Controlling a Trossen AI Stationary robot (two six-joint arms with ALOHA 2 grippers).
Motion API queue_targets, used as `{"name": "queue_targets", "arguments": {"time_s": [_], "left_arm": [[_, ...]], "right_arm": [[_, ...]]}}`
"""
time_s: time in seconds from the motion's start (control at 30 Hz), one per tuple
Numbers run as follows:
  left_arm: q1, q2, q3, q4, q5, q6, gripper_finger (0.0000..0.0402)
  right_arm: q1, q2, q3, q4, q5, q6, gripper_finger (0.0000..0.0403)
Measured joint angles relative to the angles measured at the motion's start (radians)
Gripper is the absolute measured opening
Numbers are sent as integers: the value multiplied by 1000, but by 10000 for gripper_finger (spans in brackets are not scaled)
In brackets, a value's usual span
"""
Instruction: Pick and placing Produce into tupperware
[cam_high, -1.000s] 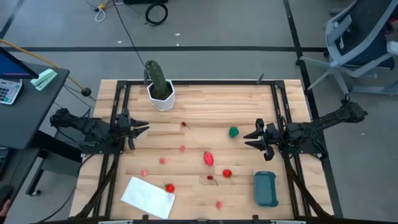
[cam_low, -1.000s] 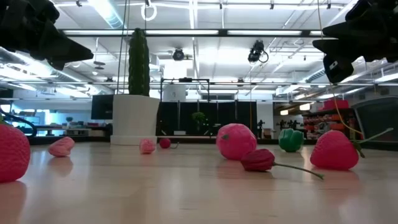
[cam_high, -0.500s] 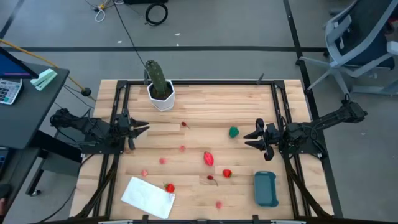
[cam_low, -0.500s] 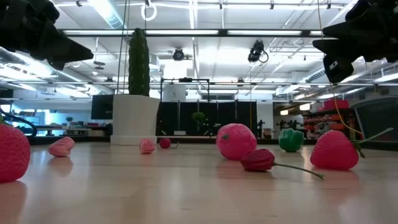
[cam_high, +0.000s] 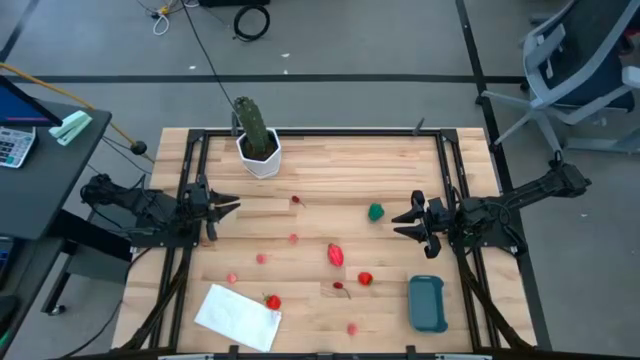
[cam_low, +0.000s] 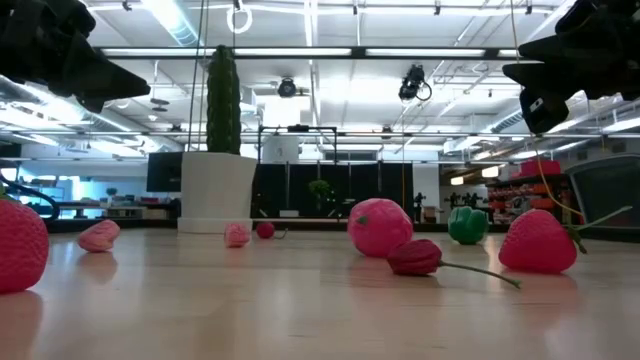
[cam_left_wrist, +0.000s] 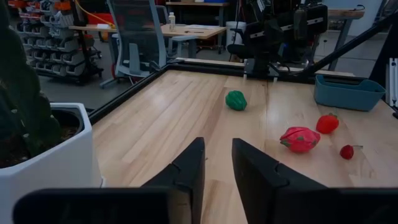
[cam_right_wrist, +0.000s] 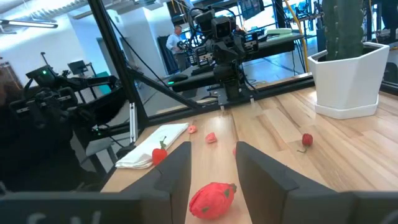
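Observation:
The produce lies scattered over the middle of the wooden table: a green piece (cam_high: 376, 211), a larger pink-red piece (cam_high: 336, 254), a strawberry (cam_high: 365, 279), a stemmed cherry (cam_high: 340, 288) and several tiny pink and red bits. The teal tupperware (cam_high: 427, 303) sits flat near the table's right near corner, with nothing showing in it. My left gripper (cam_high: 228, 205) hovers open above the table's left side. My right gripper (cam_high: 403, 220) hovers open above the right side, just right of the green piece. In the wrist views the left gripper (cam_left_wrist: 217, 167) and the right gripper (cam_right_wrist: 213, 163) show gaps with nothing between the fingers.
A tall green cactus in a white pot (cam_high: 258, 142) stands near the far left of the table. A flat white sheet (cam_high: 238, 317) lies at the near left with a red piece (cam_high: 273, 301) at its edge. Black frame rails run along both table sides. An office chair (cam_high: 585, 70) stands beyond the right.

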Motion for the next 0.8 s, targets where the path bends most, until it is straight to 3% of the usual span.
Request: {"name": "queue_targets", "arguments": {"time_s": [0.8], "left_arm": [[0,0,0,0,0,0,85]], "right_arm": [[0,0,0,0,0,0,135]]}}
